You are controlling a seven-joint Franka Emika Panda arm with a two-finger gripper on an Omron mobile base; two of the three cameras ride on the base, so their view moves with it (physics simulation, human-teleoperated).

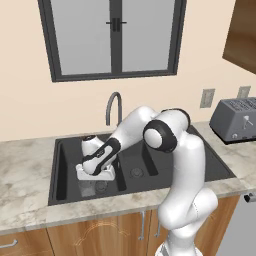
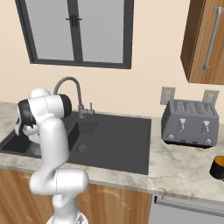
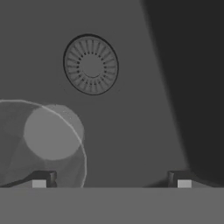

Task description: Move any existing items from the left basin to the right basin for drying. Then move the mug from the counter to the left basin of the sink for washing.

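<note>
With the fingers (image 3: 111,178) spread wide above the left basin (image 1: 67,165), I judged I should shift toward the clear glass (image 3: 41,142) standing beside the drain (image 3: 91,64), centring its rim between them before descending.

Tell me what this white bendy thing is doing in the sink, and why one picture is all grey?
That is a robot arm in a pretend kitchen. Two pictures come from cameras behind it, one each side. The grey picture comes from a camera on its hand, looking down into the big left basin at the round drain. Its gripper is open and holds nothing. A see-through drinking glass stands below one finger. On the counter sit a toaster and a black mug.
</note>
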